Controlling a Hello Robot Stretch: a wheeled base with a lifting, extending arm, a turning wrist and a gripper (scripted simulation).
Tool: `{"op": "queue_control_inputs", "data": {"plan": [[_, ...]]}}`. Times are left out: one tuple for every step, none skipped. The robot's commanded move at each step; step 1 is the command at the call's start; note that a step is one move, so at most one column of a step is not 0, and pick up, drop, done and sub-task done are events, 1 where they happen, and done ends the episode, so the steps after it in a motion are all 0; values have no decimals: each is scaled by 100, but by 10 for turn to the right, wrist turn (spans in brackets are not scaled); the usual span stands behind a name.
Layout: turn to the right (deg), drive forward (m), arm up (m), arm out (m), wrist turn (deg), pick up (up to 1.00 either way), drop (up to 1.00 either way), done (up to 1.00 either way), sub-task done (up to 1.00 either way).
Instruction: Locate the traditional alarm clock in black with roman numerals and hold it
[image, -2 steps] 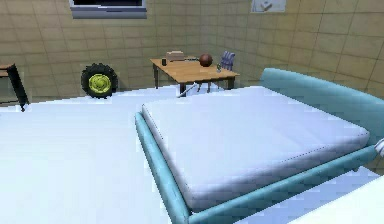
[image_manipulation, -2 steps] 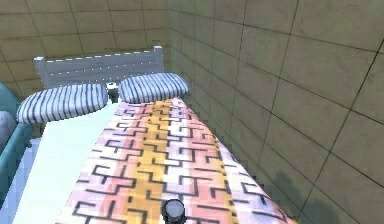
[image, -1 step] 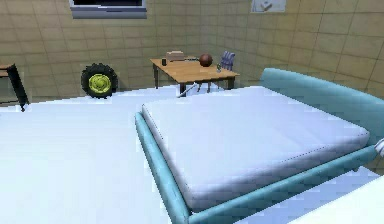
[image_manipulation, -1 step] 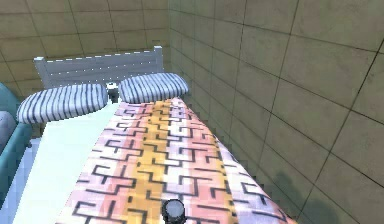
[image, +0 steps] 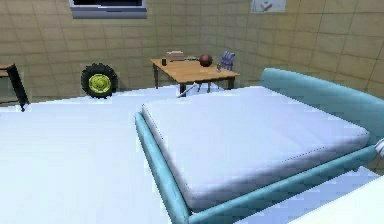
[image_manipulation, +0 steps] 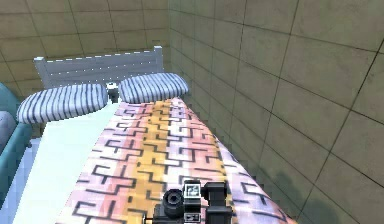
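Claw (image_manipulation: 172, 210) at 6 o'clock against patterned bedspread (image_manipulation: 160, 150), can't tell if grasping anything. Search phase imo; next, base stays put.

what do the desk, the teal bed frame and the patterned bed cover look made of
Desk: seems wood, matt tan top.
Bed frame: padded fabric or plastic, hard to tell; smooth teal, rounded edges.
Bed cover: likely fabric; printed maze pattern, follows the mattress.
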Motion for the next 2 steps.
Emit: {"op": "queue_control_inputs", "data": {"plan": [[0,0,0,0,450,0,0,0,0],[0,0,0,2,0,0,0,0,0]]}}
